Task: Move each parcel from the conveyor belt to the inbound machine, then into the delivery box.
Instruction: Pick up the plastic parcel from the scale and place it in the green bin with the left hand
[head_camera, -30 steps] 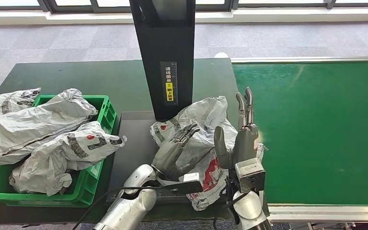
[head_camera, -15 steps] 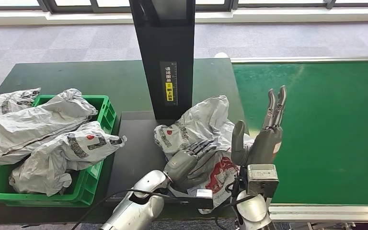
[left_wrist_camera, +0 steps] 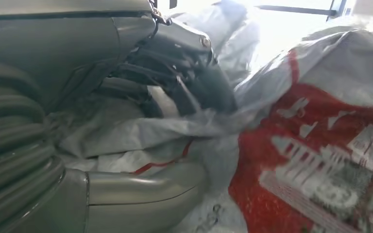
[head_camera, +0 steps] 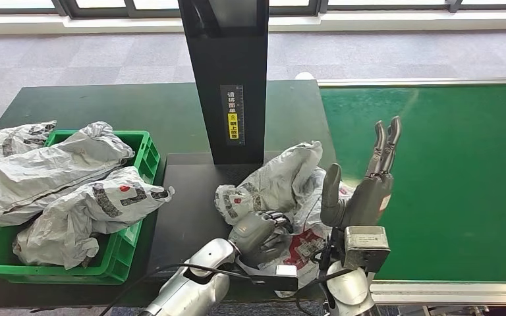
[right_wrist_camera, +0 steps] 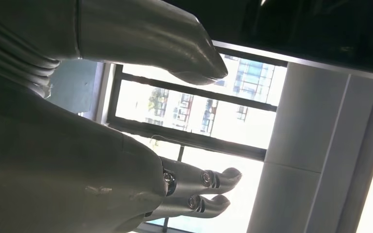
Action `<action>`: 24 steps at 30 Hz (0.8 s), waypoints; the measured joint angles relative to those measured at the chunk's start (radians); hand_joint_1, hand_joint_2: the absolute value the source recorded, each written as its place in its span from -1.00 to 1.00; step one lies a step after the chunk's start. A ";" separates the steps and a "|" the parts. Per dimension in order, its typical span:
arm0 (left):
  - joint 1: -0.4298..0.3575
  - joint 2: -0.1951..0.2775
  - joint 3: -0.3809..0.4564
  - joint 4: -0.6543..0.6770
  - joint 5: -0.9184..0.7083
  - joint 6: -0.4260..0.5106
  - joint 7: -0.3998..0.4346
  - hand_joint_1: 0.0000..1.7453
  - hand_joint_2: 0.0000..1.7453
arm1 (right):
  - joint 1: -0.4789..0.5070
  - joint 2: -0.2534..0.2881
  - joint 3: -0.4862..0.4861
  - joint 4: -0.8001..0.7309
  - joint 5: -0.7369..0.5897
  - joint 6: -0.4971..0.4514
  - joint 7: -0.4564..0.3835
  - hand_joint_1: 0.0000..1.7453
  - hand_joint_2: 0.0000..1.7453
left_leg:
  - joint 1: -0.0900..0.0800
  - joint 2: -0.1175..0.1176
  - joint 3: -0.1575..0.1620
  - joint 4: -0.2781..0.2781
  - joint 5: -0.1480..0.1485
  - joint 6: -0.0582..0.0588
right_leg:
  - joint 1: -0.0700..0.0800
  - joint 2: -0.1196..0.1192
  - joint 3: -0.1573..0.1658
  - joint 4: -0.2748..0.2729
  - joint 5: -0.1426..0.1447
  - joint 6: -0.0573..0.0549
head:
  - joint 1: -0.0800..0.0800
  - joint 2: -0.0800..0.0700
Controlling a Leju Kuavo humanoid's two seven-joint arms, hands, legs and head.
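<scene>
The left hand (head_camera: 258, 232) clutches the grey parcel (head_camera: 279, 184) lying on the dark machine plate (head_camera: 188, 204) under the black post (head_camera: 227, 79), while the right hand (head_camera: 362, 191) stands open-fingered, holding nothing, beside it at the belt (head_camera: 448, 178) edge, the green box (head_camera: 122, 253) of parcels off left.

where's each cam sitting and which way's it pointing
Head view: high on the body, looking forward and down at the parcel on the inbound machine, green crate and conveyor belt; both arms show.
Left wrist view: behind the left hand, close on the parcel it grips.
Right wrist view: behind the right hand, looking up at windows.
Shared: head and left wrist views both show the left hand gripping the parcel.
</scene>
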 joint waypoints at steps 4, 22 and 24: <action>-0.013 -0.005 0.000 0.029 -0.041 0.040 0.051 1.00 1.00 | 0.000 -0.004 0.000 0.000 -0.004 -0.002 0.000 -1.00 -1.00 | 0.000 0.000 0.000 0.000 0.000 0.000 | 0.000 0.000 0.000 0.000 0.000 0.000 | 0.000 0.000; 0.012 0.028 0.001 -0.164 -0.261 0.380 0.409 1.00 1.00 | 0.010 -0.008 0.000 0.000 0.014 -0.004 0.000 -1.00 -1.00 | 0.000 0.000 -0.001 0.000 0.000 0.000 | 0.000 0.000 0.000 0.001 0.000 0.000 | 0.000 0.000; 0.042 0.064 -0.001 -0.288 -0.263 0.381 0.472 1.00 1.00 | 0.009 -0.008 0.000 0.000 0.010 -0.005 0.000 -1.00 -1.00 | 0.000 0.000 -0.001 0.000 0.000 0.000 | 0.000 0.000 0.000 0.001 0.000 0.000 | 0.000 0.000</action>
